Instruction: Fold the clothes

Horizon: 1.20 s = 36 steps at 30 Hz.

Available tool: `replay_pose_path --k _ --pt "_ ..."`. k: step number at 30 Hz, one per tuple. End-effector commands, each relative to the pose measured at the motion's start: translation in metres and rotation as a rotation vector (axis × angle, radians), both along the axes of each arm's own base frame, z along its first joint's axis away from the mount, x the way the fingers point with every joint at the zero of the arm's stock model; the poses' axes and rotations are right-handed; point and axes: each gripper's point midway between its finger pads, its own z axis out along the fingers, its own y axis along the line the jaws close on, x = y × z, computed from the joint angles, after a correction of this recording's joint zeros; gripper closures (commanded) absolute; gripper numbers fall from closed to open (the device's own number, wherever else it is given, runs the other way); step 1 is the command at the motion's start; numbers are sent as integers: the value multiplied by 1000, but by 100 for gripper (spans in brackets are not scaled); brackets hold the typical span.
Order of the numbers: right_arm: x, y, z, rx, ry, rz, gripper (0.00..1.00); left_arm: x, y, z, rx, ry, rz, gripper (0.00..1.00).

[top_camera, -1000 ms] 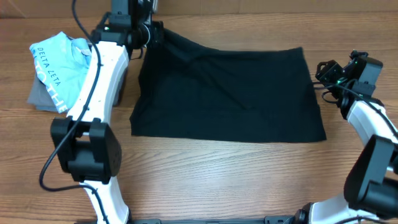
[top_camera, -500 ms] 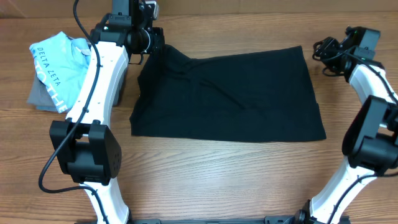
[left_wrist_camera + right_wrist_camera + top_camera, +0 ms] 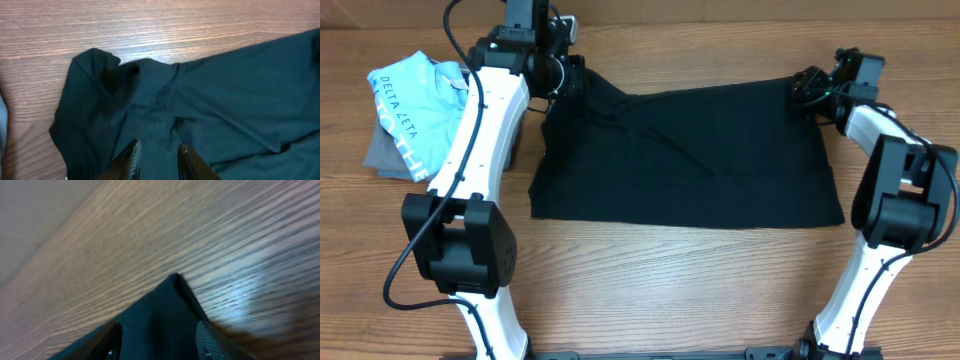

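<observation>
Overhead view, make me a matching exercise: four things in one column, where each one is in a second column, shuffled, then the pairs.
Things:
1. black garment
2. light blue shirt
3. left fingers
4. right fingers

Places:
A. at the garment's far right corner
B. spread across the middle of the table
C. over the garment's bunched far left corner
D. on a grey pile at the table's left edge

Pairs: 1-B, 2-D, 3-C, 4-A
</observation>
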Motion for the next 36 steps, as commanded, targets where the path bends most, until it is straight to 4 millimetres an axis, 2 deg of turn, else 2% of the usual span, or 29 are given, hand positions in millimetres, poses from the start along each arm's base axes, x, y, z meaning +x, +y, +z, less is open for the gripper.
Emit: replay_pose_path --k 1,3,8,10,12,15,16,20,22,23,25,27,30,33,36 --pt "7 -7 -7 -51 -5 -2 48 -3 -5 7 -6 -5 -7 72" --pt "5 -5 -11 -50 8 2 51 -3 -5 7 -6 -4 -7 71" --pt "-3 -8 -20 -78 57 -6 73 -4 -4 7 -6 -1 -7 71" --pt "-11 -16 -26 -81 97 -27 73 -5 -4 6 -6 4 -7 71" --pt "-18 -23 -23 -42 114 -32 71 -7 -4 5 1 10 -17 70" --pt "-22 -27 14 87 44 32 58 -14 -1 3 28 25 -53 66" --pt "-23 -29 33 125 4 57 53 -16 0 4 30 31 -51 65" --pt "-37 -37 109 238 -139 146 46 -24 16 21 41 23 -17 66" --pt "-56 -46 140 280 -131 116 46 -36 29 32 72 34 15 64" --pt "-63 -48 146 287 -118 103 46 -41 33 34 84 45 27 63" --pt "-91 -54 157 328 -39 41 48 -59 43 33 123 103 47 61" --pt "-112 -57 153 358 61 -32 51 -74 48 28 151 165 56 59" --pt "-151 -57 125 366 281 -136 63 -91 52 13 165 255 75 56" --pt "-204 -54 87 285 578 -227 75 -103 53 -6 171 319 79 53" --pt "-240 -47 68 202 752 -225 83 -112 53 -29 168 373 92 52"
